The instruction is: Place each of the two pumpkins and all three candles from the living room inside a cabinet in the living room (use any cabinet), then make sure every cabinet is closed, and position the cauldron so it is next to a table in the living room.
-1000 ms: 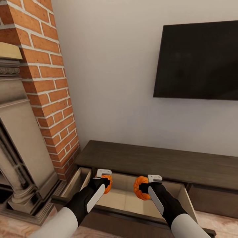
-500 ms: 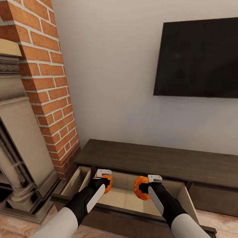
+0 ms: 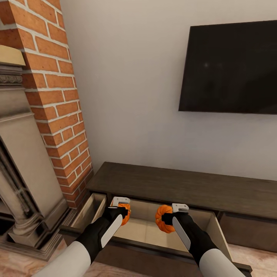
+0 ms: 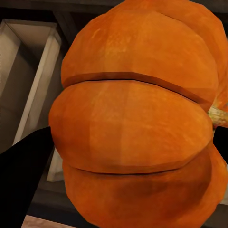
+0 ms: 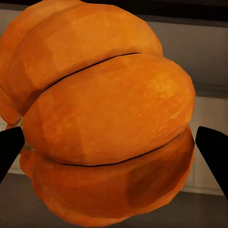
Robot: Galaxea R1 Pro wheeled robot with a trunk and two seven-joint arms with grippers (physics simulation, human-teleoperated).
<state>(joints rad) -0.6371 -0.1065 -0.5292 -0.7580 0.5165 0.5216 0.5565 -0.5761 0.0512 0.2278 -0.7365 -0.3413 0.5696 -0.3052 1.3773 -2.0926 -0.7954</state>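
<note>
Here we see both sets of jaws clenched, each around its own pumpkin. The left gripper (image 3: 124,214) grasps the left pumpkin (image 3: 125,214), whose orange ribs swell large in the left wrist view (image 4: 137,123), with a dark fingertip (image 4: 21,175) pressed at its side and a pale stub of stem showing at one edge. The right gripper (image 3: 166,218) grasps the right pumpkin (image 3: 164,218); in the right wrist view that pumpkin (image 5: 109,114) sits between two black fingertips (image 5: 213,147) that close on its flanks. From the head view we find both pumpkins held above the light tan inside of an open drawer (image 3: 144,231), side by side but apart from each other, the left one near the drawer's left end and the right one nearer its middle; we cannot tell whether either touches the drawer floor. The drawer belongs to the long dark brown cabinet (image 3: 184,186) that stands against the pale wall (image 3: 130,96). Just left of it a second, narrower drawer (image 3: 90,211) also stands open. A black TV (image 3: 231,67) hangs on the wall above the cabinet, and the red brick fireplace (image 3: 57,107) with its stone surround rises at the left, over the light wood floor (image 3: 23,265).
</note>
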